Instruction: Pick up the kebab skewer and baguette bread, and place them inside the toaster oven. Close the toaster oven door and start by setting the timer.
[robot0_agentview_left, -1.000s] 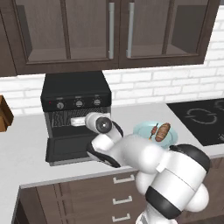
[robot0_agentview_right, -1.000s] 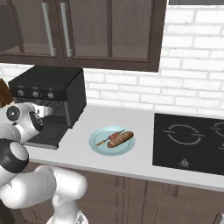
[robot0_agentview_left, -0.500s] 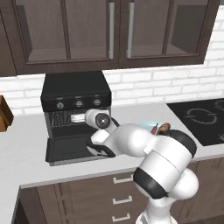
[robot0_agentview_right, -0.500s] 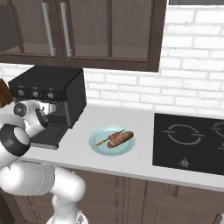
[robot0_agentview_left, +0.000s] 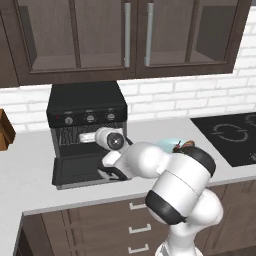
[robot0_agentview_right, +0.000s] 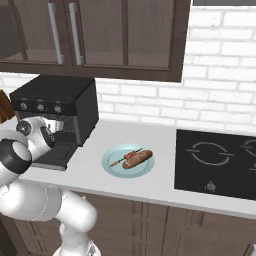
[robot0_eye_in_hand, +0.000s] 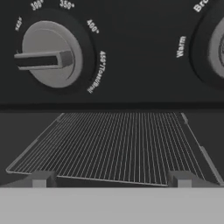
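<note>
Since a second ago the arm has swung further left toward the toaster oven (robot0_agentview_left: 87, 114), its door (robot0_agentview_left: 82, 170) hanging open. Fingers (robot0_eye_in_hand: 39, 179) stand apart, empty, at picture bottom before the wire rack (robot0_eye_in_hand: 113, 146). Skewer (robot0_agentview_right: 126, 158) and baguette (robot0_agentview_right: 138, 159) lie on the plate (robot0_agentview_right: 112, 167), centre.

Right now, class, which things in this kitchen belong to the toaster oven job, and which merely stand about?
Belonging to the job:
- kebab skewer, on the plate
- baguette bread, on the plate beside it
- toaster oven
- toaster oven door, folded down open
- gripper, open, facing the wire rack

Standing about:
- blue plate
- hob
- wall cupboards
</note>
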